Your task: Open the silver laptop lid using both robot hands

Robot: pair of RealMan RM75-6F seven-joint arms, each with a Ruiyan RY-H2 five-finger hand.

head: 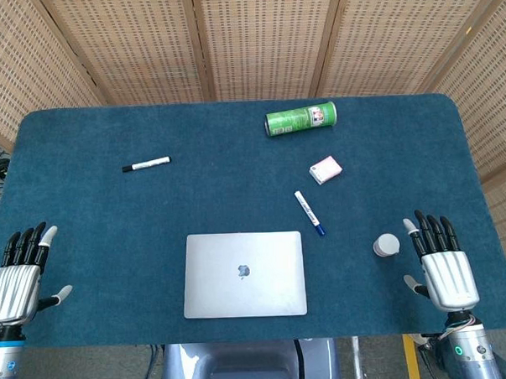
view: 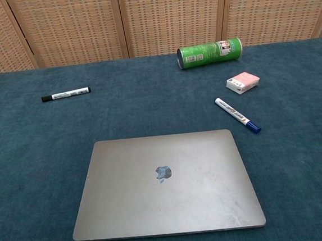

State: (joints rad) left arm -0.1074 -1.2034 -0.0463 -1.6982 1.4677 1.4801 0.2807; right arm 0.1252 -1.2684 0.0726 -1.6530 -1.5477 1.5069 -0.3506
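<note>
The silver laptop (head: 244,275) (view: 166,183) lies flat with its lid down, near the table's front edge at the middle. My left hand (head: 20,276) hovers at the front left corner of the table, fingers spread and holding nothing, far to the left of the laptop. At the front right my right hand (head: 442,263) is likewise spread with nothing in it, well to the right of the laptop. Neither hand appears in the chest view.
On the blue cloth table (head: 86,213) lie a black-capped marker (head: 146,165) at back left, a green can (head: 301,118) on its side at the back, a pink box (head: 325,169), a blue-capped marker (head: 309,213) and a small white jar (head: 386,245) beside my right hand.
</note>
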